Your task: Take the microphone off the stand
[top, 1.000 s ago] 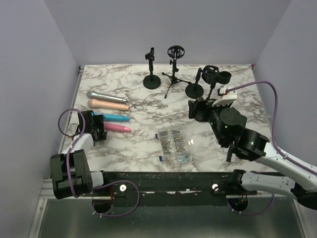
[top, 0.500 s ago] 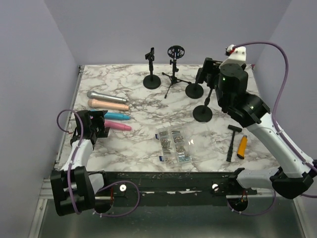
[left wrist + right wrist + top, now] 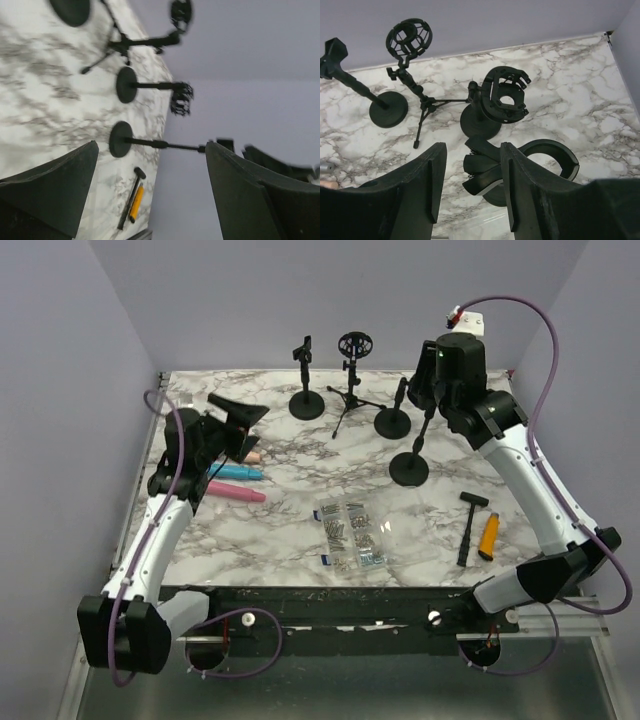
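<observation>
A black round-base stand point(image 3: 410, 469) carries a spring clip point(image 3: 489, 167) with an open ring point(image 3: 555, 150). I see nothing in the ring. My right gripper point(image 3: 428, 398) hangs over the stand top. In the right wrist view it point(image 3: 472, 165) is open, its fingers either side of the clip's levers, with a gap on the left. Microphones lie flat on the table at the left, among them a blue one point(image 3: 238, 474) and a pink one point(image 3: 240, 496). My left gripper point(image 3: 236, 426) is raised above them, open and empty point(image 3: 152, 147).
Three more stands line the back: a clip stand point(image 3: 306, 400), a tripod with a shock mount point(image 3: 350, 390) and a round-base shock mount stand point(image 3: 392, 421). A clear box of screws point(image 3: 350, 535) lies front centre. A black hammer point(image 3: 468, 525) and an orange tool point(image 3: 489, 533) lie front right.
My right arm swung from the front right up to the back over the clip stand, and its jaws narrowed. My left arm rose from the table's left edge and opened wider.
</observation>
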